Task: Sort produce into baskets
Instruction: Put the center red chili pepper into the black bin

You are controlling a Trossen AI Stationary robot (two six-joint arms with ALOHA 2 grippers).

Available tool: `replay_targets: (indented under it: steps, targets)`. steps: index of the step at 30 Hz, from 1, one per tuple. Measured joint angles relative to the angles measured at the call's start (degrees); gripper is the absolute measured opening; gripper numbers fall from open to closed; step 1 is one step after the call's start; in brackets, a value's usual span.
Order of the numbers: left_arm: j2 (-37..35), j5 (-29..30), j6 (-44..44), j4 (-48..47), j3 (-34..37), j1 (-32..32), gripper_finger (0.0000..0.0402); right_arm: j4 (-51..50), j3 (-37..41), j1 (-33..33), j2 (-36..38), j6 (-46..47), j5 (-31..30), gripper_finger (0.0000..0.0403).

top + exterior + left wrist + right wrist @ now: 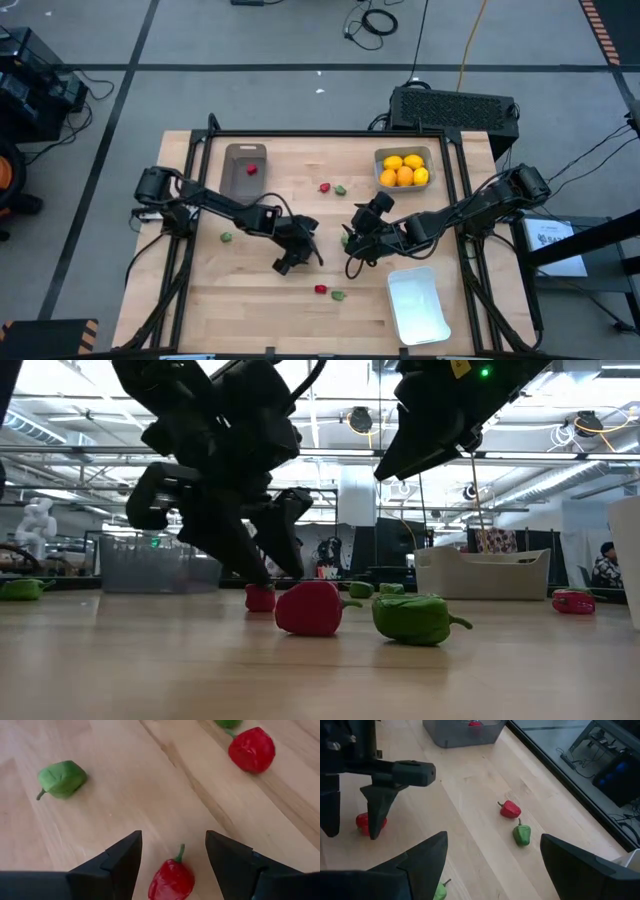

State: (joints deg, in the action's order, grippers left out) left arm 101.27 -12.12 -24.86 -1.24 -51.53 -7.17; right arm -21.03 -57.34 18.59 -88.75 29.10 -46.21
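Left gripper (172, 857) hangs low over the table (260, 300) near its middle, jaws parted and straddling a small red pepper (172, 879) – nothing is clamped yet. Judging by its look, this pepper is a light, smooth toy piece that could skid or roll, so the pads should close across its plump body, not the thin green stem. At about ten o'clock from it lies a green pepper (62, 778); toward one o'clock sits another red pepper (251, 749). Right gripper (492, 857) waits just across the middle of the table, jaws spread wide and empty. Farther off, the brown-grey basket (245, 172) at eleven o'clock already holds one red piece, the citrus basket (404, 170) at one o'clock is full – the white basket (418, 304) sits empty.
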Motion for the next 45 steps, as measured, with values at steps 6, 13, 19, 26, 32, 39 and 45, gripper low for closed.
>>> replay_targets:
  steps: [6,13,19,26,32,39,45]
  targets:
    - [0.0,-1.14,-1.12,-3.26,-0.01,0.86,0.0226,-0.16,0.0,0.0,0.0,0.0,0.02,0.0309]
    - [0.93,-1.4,-1.16,-3.8,0.52,1.7,0.0226,-0.16,0.0,0.0,0.0,-0.02,0.01,0.0309]
    - [3.47,-2.28,-1.01,-2.9,0.27,1.76,0.0226,0.19,0.0,0.0,0.0,-0.02,0.01,0.0309]
    - [3.49,-2.24,-0.97,-3.13,0.31,1.72,0.0212,0.17,0.0,0.0,0.0,-0.17,0.01,0.0309]
    - [3.41,-2.26,-0.79,-3.64,0.35,1.77,0.0155,0.19,0.0,0.0,0.0,-0.24,0.01,0.0309]
    - [2.41,-0.46,2.0,-12.63,-3.47,1.85,0.0104,0.24,0.0,0.0,0.0,-0.24,0.01,0.0309]
    - [-4.16,8.65,0.82,-31.13,-11.13,2.27,0.0109,0.8,0.0,-0.02,0.0,-0.24,-0.01,0.0309]
